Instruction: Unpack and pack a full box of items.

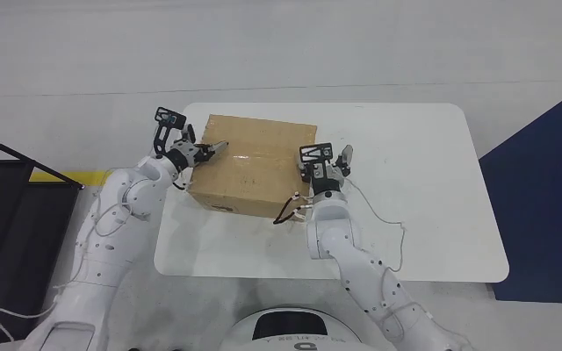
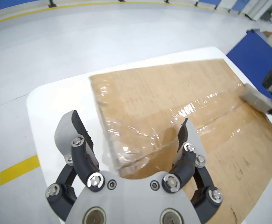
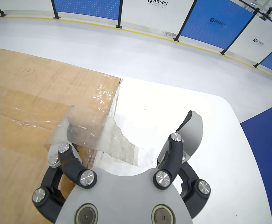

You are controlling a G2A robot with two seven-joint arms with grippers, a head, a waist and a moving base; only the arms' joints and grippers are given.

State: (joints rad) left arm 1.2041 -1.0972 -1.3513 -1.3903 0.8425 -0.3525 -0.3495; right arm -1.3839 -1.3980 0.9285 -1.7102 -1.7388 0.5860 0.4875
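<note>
A closed brown cardboard box sits on the white table, its top seam sealed with clear tape. My left gripper hangs open over the box's left end, one finger above the lid and one past the edge; in the left wrist view the left gripper straddles the box corner. My right gripper is open at the box's right end. A loose strip of clear tape is peeled from the box and drapes over one finger of the right gripper.
The right half of the table is bare white surface. A thin cable trails from the right arm across the table. Grey floor surrounds the table, with blue panels far behind.
</note>
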